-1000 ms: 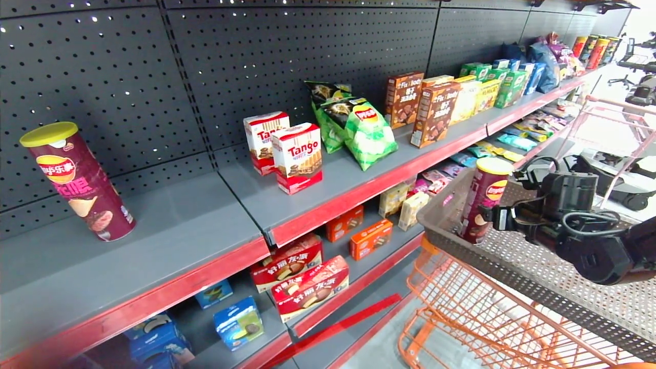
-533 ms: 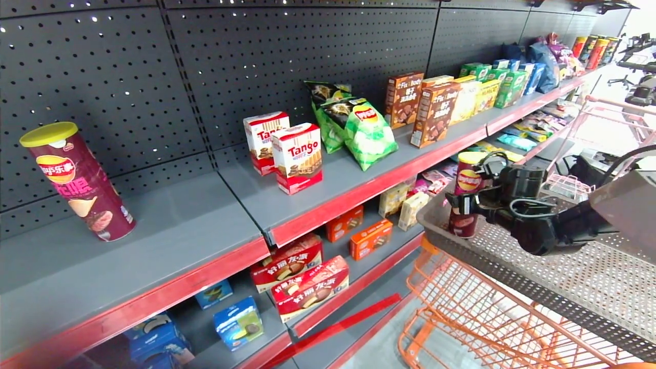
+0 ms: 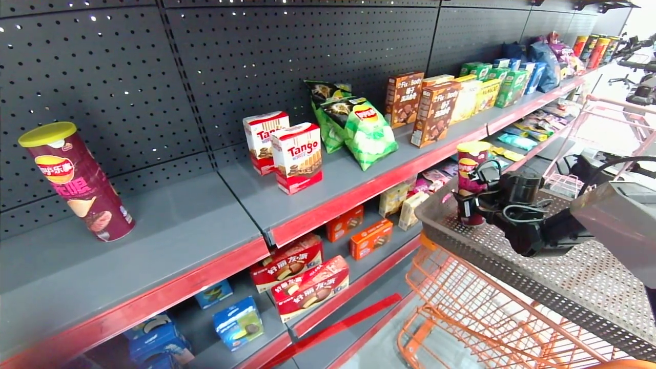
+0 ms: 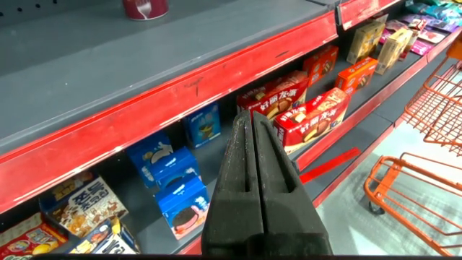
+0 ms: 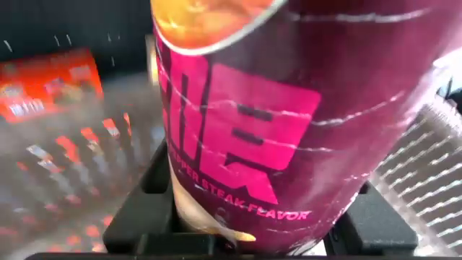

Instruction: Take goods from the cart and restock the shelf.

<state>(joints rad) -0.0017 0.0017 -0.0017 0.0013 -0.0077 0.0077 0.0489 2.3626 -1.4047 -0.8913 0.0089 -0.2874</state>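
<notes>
R gripper (image 3: 467,206) pinching chip can (image 3: 472,165) low down, above cart (image 3: 543,287) tray at 3 o'clock. L gripper (image 4: 254,155) jaws pressing together, empty. Risk: top-heavy can tilting, slipping en route to shelf (image 3: 169,230).

The head camera sits high, facing forward and down along the shelf (image 3: 179,220), which runs off to its right, with the cart (image 3: 461,312) low on that side. The left wrist camera looks out past its pressed-together jaws at the lower shelf rows beyond their tips, sharing the red boxes (image 4: 310,115) and blue boxes (image 4: 180,202) with the head view. The right wrist camera sits very close behind the chip can (image 5: 274,123) between its jaws, which the head view also sees.
</notes>
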